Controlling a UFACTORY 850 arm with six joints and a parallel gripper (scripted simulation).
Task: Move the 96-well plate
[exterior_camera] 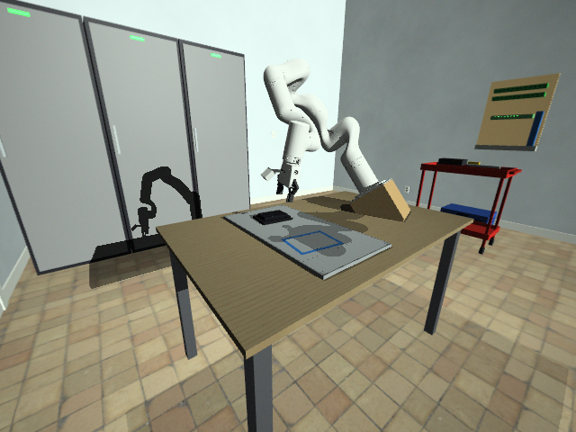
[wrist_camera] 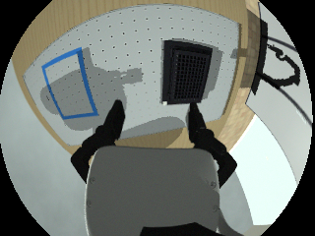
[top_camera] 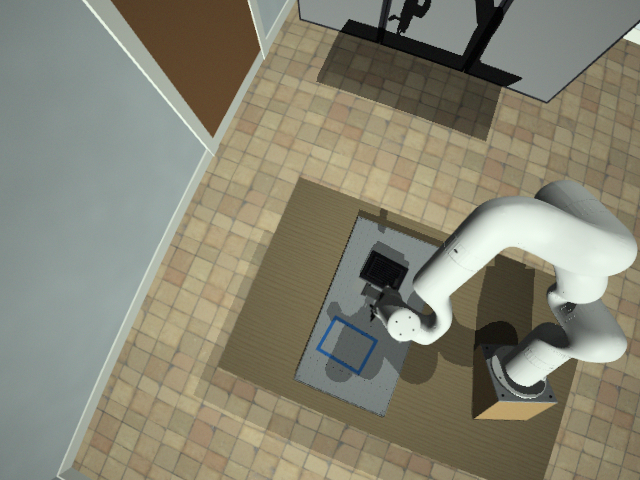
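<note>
Here we see the blue taped outline (exterior_camera: 312,241) nearest on the grey deck (exterior_camera: 353,260); beyond it the gripper (exterior_camera: 286,189) hangs spread wide, holding nothing, and farthest the black 96-well plate (exterior_camera: 272,216) sits in its nest.

The 96-well plate (wrist_camera: 187,73) is black with a fine grid of wells. The taped outline (top_camera: 346,344) is bright blue on a pale grey, dotted deck (exterior_camera: 353,251). The desk (exterior_camera: 241,283) is striped olive-brown wood. The arm (top_camera: 516,227) is white, its hand (wrist_camera: 157,121) seemingly black-fingered.
</note>
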